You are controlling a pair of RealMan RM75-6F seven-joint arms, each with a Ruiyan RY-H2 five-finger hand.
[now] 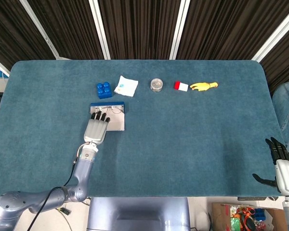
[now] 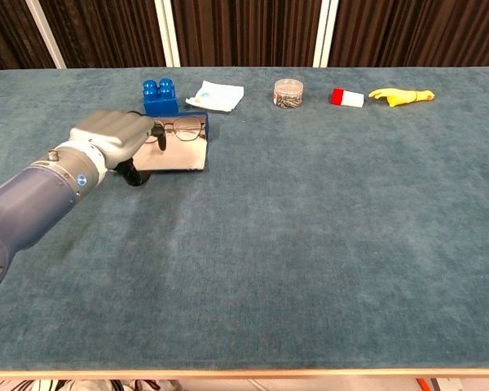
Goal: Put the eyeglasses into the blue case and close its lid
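Note:
The blue case [image 1: 107,105] [image 2: 205,124] lies open left of the table's middle, its pale lid [image 1: 116,124] [image 2: 178,155] tilted up off the cloth. The eyeglasses [image 1: 116,110] [image 2: 179,128] rest inside the case, along its blue back rim. My left hand [image 1: 97,131] [image 2: 107,139] lies over the lid's left part, fingers on top and thumb under the edge, gripping it. My right hand [image 1: 278,161] hangs off the table's front right corner, fingers apart and holding nothing.
Along the back stand a blue toy brick [image 1: 104,90] [image 2: 160,98], a white cloth [image 1: 126,86] [image 2: 215,95], a small clear jar [image 1: 156,84] [image 2: 288,92], a red-and-white block [image 1: 180,86] [image 2: 346,98] and a yellow toy [image 1: 203,86] [image 2: 400,96].

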